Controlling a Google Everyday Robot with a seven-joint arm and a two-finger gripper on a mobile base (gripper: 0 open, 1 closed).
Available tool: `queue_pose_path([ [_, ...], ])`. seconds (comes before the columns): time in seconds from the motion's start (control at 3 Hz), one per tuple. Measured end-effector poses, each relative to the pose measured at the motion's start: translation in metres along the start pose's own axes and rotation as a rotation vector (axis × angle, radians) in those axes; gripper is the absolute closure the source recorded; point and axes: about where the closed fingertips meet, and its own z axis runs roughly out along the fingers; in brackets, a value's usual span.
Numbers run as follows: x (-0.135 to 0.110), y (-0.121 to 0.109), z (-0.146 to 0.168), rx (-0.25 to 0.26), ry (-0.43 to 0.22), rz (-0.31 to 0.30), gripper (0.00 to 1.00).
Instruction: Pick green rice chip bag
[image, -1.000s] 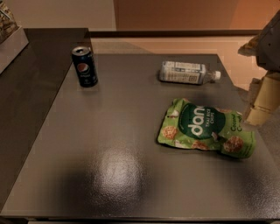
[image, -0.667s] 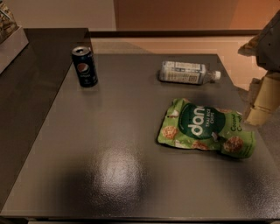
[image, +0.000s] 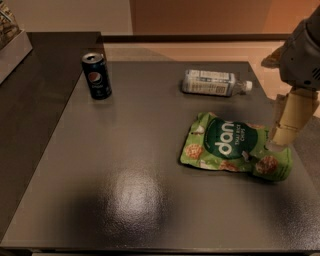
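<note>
The green rice chip bag (image: 230, 146) lies flat on the dark grey table (image: 125, 165), right of the middle. It is light green with a dark green circle, white letters and pictures of round chips. My gripper (image: 279, 142) comes in from the right edge of the camera view. Its beige tip is at the bag's upper right edge, right at or just above the bag; I cannot tell whether it touches.
A dark blue soda can (image: 96, 76) stands upright at the far left of the table. A clear plastic bottle (image: 214, 82) lies on its side behind the bag. A lower dark counter (image: 35, 100) runs along the left.
My gripper has moved a little to the left and down, from beside the bag to its right edge. The bag, can and bottle have not moved.
</note>
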Motion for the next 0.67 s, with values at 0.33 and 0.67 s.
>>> queue_pose_path([
  [0.33,0.004,-0.001,0.025,-0.048,0.005,0.001,0.00],
  [0.67,0.008,0.001,0.050,-0.088,0.014,0.010,0.00],
])
